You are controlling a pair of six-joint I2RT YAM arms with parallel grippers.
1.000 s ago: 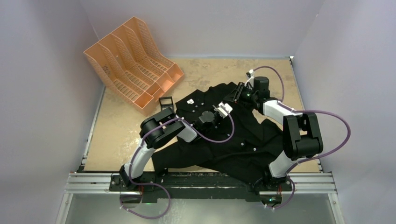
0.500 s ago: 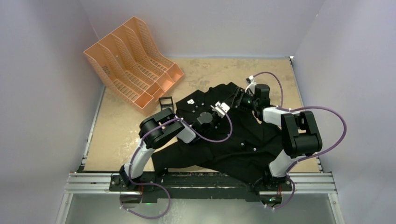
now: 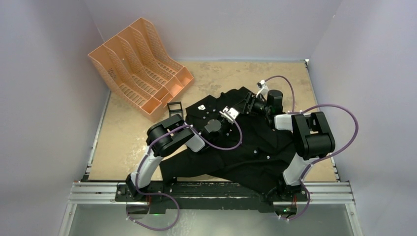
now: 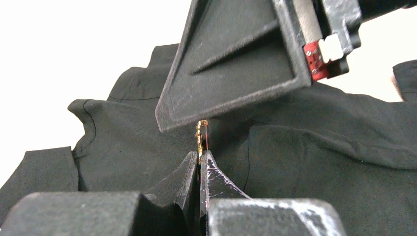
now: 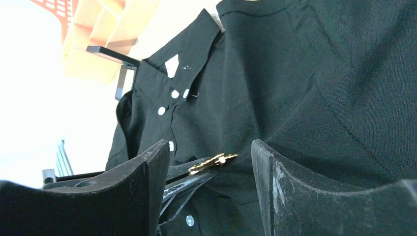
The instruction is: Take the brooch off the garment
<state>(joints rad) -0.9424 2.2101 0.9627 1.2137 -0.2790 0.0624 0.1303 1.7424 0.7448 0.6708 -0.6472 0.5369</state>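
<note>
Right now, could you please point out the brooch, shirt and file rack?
brooch (image 4: 200,138), left wrist view, its gold middle
shirt (image 3: 236,157), top view, lower front panel
file rack (image 3: 140,66), top view, its middle

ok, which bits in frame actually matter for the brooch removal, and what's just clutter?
Job:
brooch, pinched by the left gripper
garment
right gripper, open either side of the brooch

Lying about:
orange file rack
small black frame beside it

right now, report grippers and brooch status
Left gripper shut on brooch. Right gripper open, jaws straddling it. Brooch against black shirt, release unconfirmed.
</note>
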